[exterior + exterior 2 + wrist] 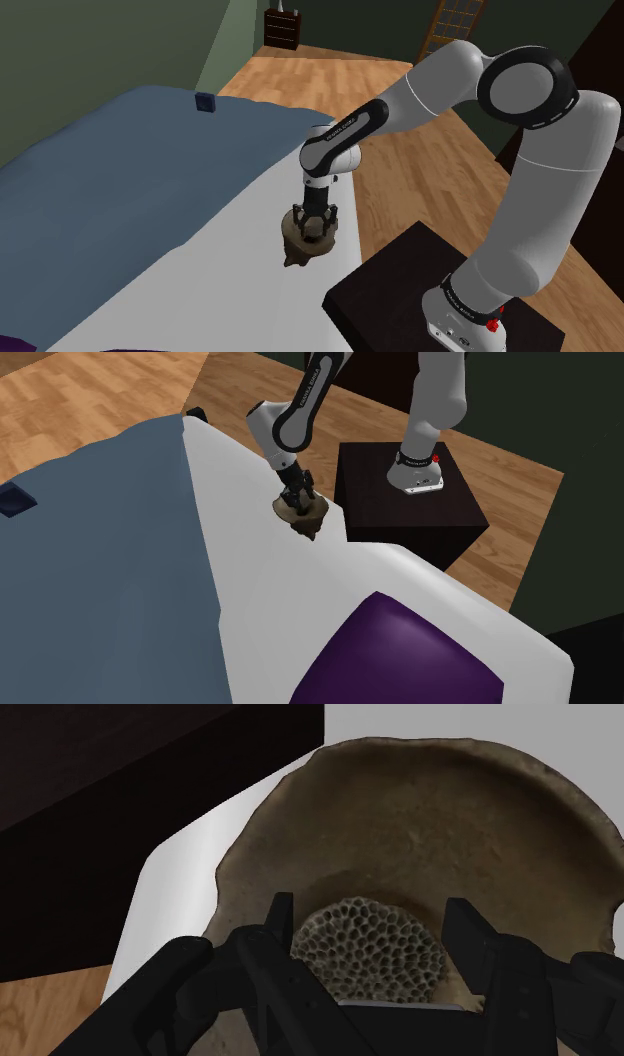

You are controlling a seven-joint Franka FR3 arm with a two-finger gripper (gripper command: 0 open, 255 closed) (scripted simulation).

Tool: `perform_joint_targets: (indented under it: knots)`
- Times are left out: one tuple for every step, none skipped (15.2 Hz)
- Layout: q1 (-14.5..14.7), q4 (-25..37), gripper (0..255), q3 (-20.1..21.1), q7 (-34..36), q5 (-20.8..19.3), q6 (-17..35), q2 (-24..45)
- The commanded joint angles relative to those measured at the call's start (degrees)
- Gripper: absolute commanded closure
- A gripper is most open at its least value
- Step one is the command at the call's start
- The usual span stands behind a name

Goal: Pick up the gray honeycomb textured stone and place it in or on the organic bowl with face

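The jaws are closed on the honeycomb stone: the two black fingers stand apart with the stone between them, each pressed against one of its sides. The stone is a rounded, pale grey-beige lump, its whole surface pitted with small dark cells like a comb. It sits low inside the bowl, close to the bottom. The bowl is brown and rough, with an uneven, wavy rim and a mottled inner wall; in the shoulder view it narrows to a point on one side. It stands on the bed's white sheet, near the edge of the mattress and just beside the black stand. The white arm reaches down onto it from above. A blue blanket covers the far side of the bed, with a small dark blue object on it, well apart from the bowl. A purple pillow lies further along the sheet, and wooden floor runs beyond the bed.
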Motion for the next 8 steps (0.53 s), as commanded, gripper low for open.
perform_joint_targets:
  knots:
    - [-0.01,0.00,255,-0.01,0.00,0.00,0.02,0.01]
    - [-0.01,0.00,255,-0.01,0.00,0.00,0.01,0.00]
    - [-0.01,0.01,255,-0.01,0.00,-0.01,0.03,0.01]
    - [-0.08,-0.03,255,0.04,0.11,0.06,-0.63,-0.70]
    - [-0.15,-0.06,255,0.10,0.22,0.13,-1.30,-1.41]
    - [-0.22,-0.05,255,0.15,0.33,0.19,-1.98,-2.10]
    - [-0.29,-0.04,255,0.19,0.44,0.26,-2.66,-2.79]
    - [-0.35,-0.02,255,0.24,0.55,0.32,-3.35,-3.48]
